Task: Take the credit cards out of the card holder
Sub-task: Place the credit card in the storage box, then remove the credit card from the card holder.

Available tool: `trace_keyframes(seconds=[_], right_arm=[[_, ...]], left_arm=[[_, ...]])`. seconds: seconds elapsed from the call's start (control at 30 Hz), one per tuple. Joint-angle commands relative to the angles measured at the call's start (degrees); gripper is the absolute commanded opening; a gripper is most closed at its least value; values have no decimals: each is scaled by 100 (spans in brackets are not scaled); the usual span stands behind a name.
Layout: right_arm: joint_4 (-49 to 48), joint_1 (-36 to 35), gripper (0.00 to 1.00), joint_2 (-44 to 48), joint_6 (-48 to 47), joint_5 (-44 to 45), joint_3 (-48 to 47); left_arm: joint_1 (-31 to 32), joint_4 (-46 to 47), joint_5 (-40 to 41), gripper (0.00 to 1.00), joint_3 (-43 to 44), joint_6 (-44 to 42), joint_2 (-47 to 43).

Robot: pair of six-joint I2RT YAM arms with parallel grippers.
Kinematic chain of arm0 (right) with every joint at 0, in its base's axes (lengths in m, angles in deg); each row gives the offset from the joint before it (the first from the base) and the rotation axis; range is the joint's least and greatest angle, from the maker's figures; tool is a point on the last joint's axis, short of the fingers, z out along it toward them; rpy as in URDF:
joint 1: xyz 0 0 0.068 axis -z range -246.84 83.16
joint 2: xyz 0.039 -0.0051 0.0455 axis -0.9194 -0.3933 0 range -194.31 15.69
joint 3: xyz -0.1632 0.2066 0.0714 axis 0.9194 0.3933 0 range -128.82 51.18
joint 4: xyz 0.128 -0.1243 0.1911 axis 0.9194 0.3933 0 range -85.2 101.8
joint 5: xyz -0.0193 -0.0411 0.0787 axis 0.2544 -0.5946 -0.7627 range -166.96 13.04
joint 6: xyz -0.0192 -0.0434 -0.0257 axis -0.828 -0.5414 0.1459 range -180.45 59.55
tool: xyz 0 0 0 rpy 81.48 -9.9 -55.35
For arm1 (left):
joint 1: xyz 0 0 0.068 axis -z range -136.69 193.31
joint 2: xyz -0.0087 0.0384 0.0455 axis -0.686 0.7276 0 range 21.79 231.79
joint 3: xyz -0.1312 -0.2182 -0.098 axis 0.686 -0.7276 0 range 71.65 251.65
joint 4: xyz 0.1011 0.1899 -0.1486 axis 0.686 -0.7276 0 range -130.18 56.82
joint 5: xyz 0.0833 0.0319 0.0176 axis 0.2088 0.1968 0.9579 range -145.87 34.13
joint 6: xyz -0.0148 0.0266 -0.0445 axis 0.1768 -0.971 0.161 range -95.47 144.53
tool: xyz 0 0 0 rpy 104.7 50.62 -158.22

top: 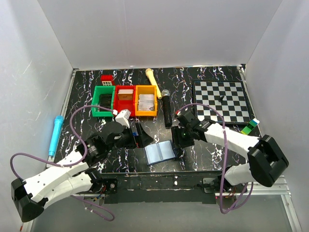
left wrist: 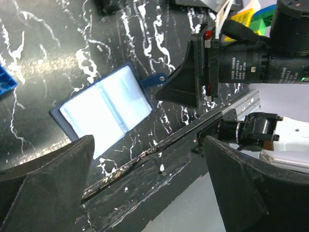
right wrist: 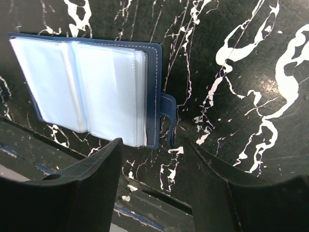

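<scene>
- The card holder point(top: 160, 152) lies open and flat on the table point(top: 84, 104), close to its near edge, between my two arms.
- My right jaws stand partly apart with nothing between them. They hang just beside the holder's strap tab point(right wrist: 168, 118), at its right-hand edge.
- My left jaws gape wide and empty, a little back from the holder's left half.
- The open holder's long axis runs left to right across me, and its spine points away. I judge my right arm point(top: 227, 137) the nearer.
- The credit cards I cannot tell from the clear sleeves point(right wrist: 108, 89).
- No brand shows on the holder, and the small white print on my right wrist is too fine to read.
</scene>
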Motion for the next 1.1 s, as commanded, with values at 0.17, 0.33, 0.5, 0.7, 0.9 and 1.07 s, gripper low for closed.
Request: trace_keyframes(seconds=[0.17,0.33,0.5,0.7,0.9,1.07], right_arm=[[-280,46,53,-520,142,196,-175],[-351,99,45,-609,169,258,-140],[-395,231,37,-688,98,188,-113],[-351,275,7,-451,10,-40,-8],[-403,222,1,356,160,-603,352],[-473,152,1,1034,142,-990,607]], left_arm=[[67,-339,213,93,-207,411,-54],[93,-260,81,91,-119,244,244],[172,-93,-7,87,-57,165,561],[225,-5,-25,84,92,16,912],[357,47,-86,84,329,-143,1510],[392,241,-95,82,417,-187,1976]])
